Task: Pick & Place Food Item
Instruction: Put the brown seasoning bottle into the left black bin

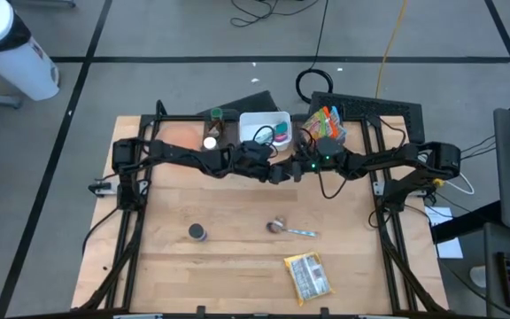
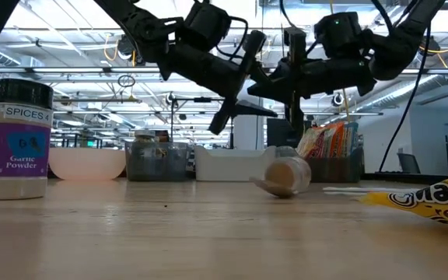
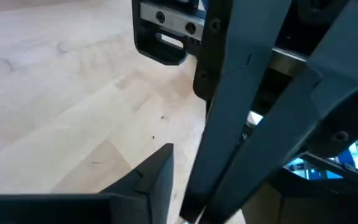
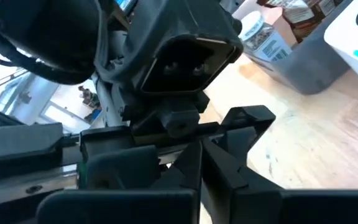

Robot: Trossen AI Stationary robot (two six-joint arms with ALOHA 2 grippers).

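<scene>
You are looking at a robotics lab set in a large open industrial hall. The wooden table [image 1: 237, 257] stands on a grey floor [image 1: 166, 80] marked off with black tape lines [image 1: 87, 66], and loose cables [image 1: 321, 84] trail across it to the rig. In the low view, exposed ceiling trusses [image 2: 68, 74] and rows of overhead lights [image 2: 76, 43] extend far behind the table.
</scene>
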